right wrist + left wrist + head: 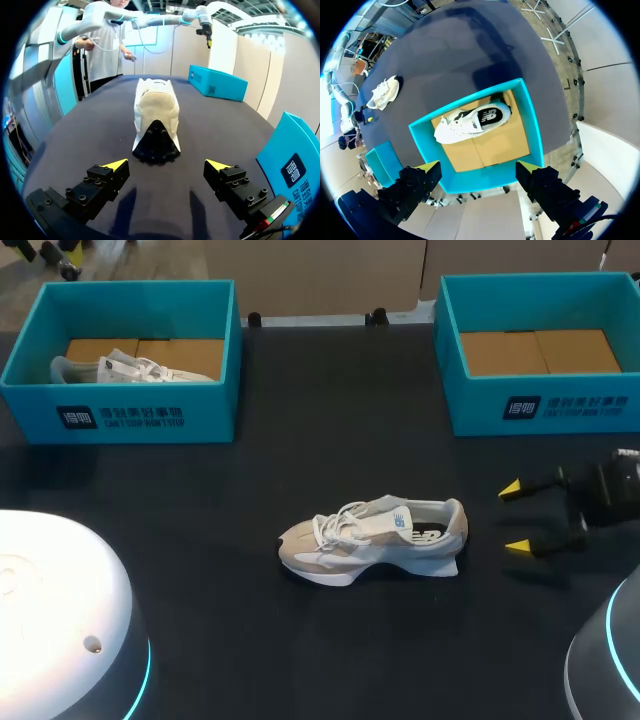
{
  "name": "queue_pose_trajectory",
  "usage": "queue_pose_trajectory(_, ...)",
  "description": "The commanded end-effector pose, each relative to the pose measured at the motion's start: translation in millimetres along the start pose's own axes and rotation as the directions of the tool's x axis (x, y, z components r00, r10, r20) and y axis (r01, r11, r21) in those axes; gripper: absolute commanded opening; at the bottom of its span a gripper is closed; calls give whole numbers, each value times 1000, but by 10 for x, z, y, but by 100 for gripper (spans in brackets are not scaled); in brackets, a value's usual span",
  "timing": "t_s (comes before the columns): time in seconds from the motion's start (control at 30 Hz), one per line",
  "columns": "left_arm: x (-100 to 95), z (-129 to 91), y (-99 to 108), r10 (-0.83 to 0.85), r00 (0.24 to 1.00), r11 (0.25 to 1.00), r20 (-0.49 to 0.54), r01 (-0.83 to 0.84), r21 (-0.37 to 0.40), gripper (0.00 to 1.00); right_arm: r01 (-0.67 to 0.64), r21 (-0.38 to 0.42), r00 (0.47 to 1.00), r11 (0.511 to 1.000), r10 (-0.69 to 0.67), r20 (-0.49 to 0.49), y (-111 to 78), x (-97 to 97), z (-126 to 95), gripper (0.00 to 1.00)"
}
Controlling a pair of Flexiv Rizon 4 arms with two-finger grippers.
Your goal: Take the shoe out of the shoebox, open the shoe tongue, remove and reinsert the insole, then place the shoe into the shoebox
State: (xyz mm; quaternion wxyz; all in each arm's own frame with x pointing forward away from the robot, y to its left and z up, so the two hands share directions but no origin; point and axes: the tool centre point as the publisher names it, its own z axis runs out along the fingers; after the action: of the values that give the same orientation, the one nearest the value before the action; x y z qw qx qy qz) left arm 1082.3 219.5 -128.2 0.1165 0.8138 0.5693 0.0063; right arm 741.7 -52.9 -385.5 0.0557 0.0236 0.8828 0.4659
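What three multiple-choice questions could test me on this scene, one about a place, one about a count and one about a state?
1. Where does the loose shoe lie? A on the table; B in the right shoebox; C in a gripper.
2. How many shoes show? A one; B two; C three.
3. How is the right gripper? A open; B shut on the shoe; C shut on a lace.
Answers: 1 A, it rests on the dark top and no gripper touches it. 2 B, a second shoe lies in the left shoebox. 3 A, its yellow tips stand apart behind the heel, touching nothing.
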Motion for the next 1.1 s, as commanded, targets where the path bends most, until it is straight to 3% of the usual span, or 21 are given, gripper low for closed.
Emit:
queue_pose_trajectory(0.03, -1, -2, -6, 1, 1000, 1000, -3, -1, -1, 100, -1, -7, 1000, 1000, 1, 1, 59, -17, 150, 100)
queue_pose_trajectory(0.57, -1, -2, -6, 1, 1000, 1000, -3, -1, -1, 100, 0, -44, 1000, 999, -2, -31, 175, 88, 574, 100)
queue_pose_trajectory(1.1, -1, -2, -6, 1, 1000, 1000, -3, -1, -1, 100, 14, -66, 998, 998, -18, -68, 320, 155, 803, 100)
